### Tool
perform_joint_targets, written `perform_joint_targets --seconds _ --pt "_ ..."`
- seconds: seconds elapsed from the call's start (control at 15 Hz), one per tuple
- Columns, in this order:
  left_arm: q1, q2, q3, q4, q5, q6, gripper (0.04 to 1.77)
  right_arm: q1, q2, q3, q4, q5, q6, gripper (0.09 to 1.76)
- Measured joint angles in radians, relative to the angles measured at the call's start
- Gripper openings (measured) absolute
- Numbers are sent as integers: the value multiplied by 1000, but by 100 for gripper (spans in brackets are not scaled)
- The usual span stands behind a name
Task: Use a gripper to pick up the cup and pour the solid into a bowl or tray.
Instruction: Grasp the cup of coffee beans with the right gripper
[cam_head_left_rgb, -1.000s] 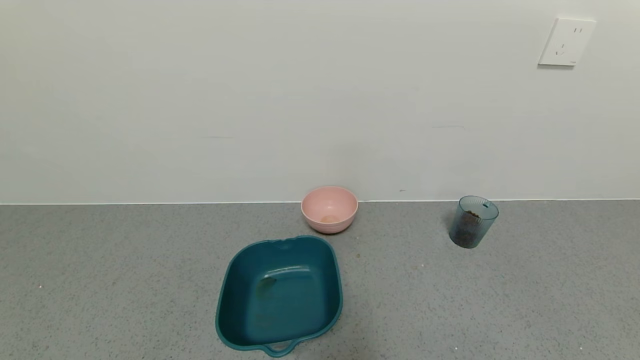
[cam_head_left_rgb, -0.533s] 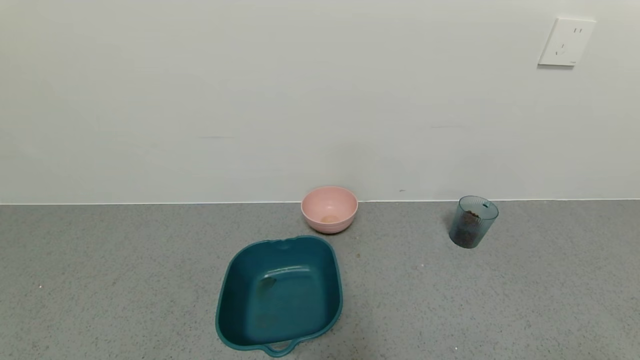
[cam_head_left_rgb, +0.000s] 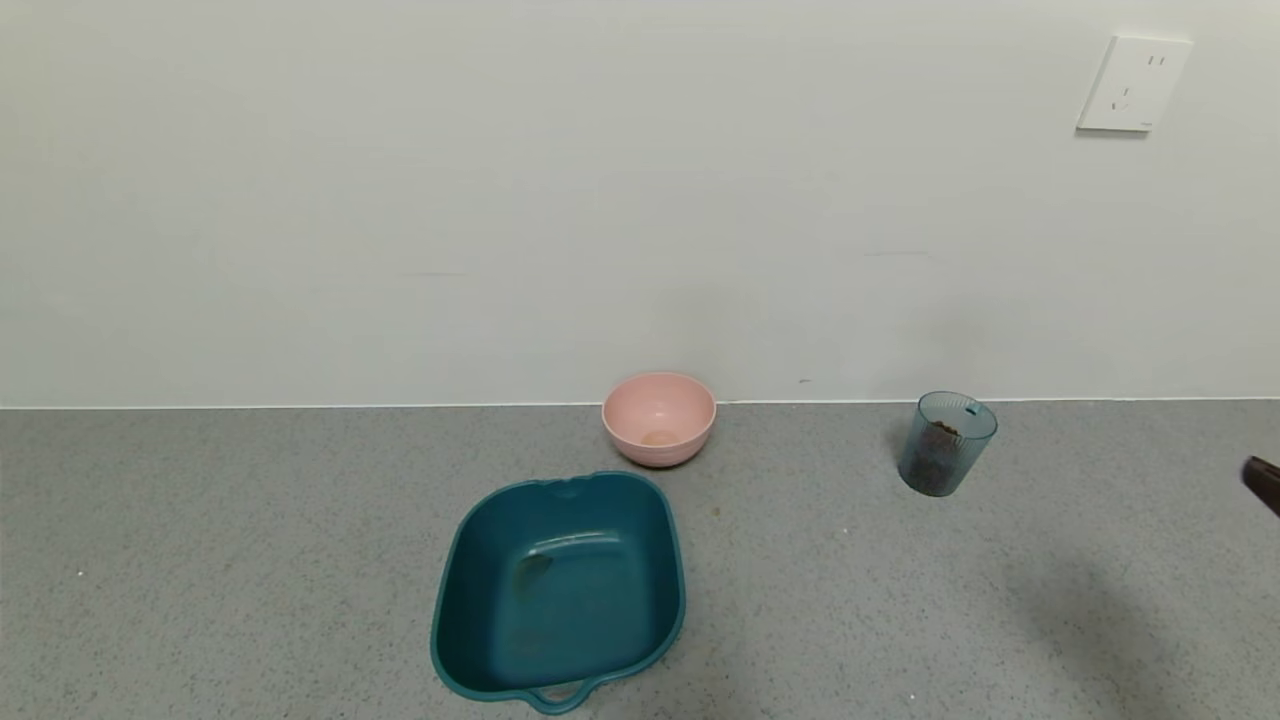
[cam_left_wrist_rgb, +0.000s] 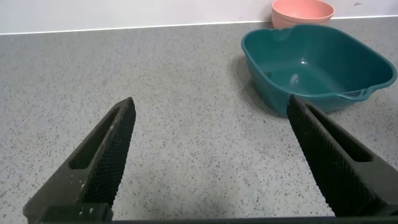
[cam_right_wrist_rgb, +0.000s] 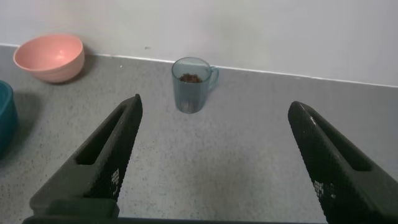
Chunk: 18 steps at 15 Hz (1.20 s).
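The cup (cam_head_left_rgb: 945, 445), a translucent blue-green tumbler, stands upright at the back right of the grey counter, with dark brown beans (cam_head_left_rgb: 935, 462) inside. It also shows in the right wrist view (cam_right_wrist_rgb: 191, 85), straight ahead of my right gripper (cam_right_wrist_rgb: 214, 104), which is open, empty and well short of it. A dark tip of the right arm (cam_head_left_rgb: 1262, 483) shows at the right edge of the head view. The teal tub (cam_head_left_rgb: 560, 585) sits at front centre. My left gripper (cam_left_wrist_rgb: 210, 102) is open and empty over bare counter, with the tub (cam_left_wrist_rgb: 317, 68) beyond it.
A pink bowl (cam_head_left_rgb: 658, 418) stands by the wall behind the tub, left of the cup. The white wall runs along the counter's back edge, with a socket (cam_head_left_rgb: 1133, 84) high on the right. Bare counter lies between the tub and the cup.
A dark tip of the right arm has come into the head view at the right edge, with a shadow on the counter below it. The cup, tub and bowl have not moved.
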Motion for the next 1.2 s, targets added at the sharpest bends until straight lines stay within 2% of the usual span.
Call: perform_joint_targets --seconds 0.47,0.93,1.2 --pt "0 0 0 0 0 0 175 94 524 -12 -281 1 50 171" --pt "0 0 0 0 0 0 175 117 893 47 -632 -4 54 171" --pt "0 0 0 0 0 0 175 113 1088 56 -884 -47 58 171"
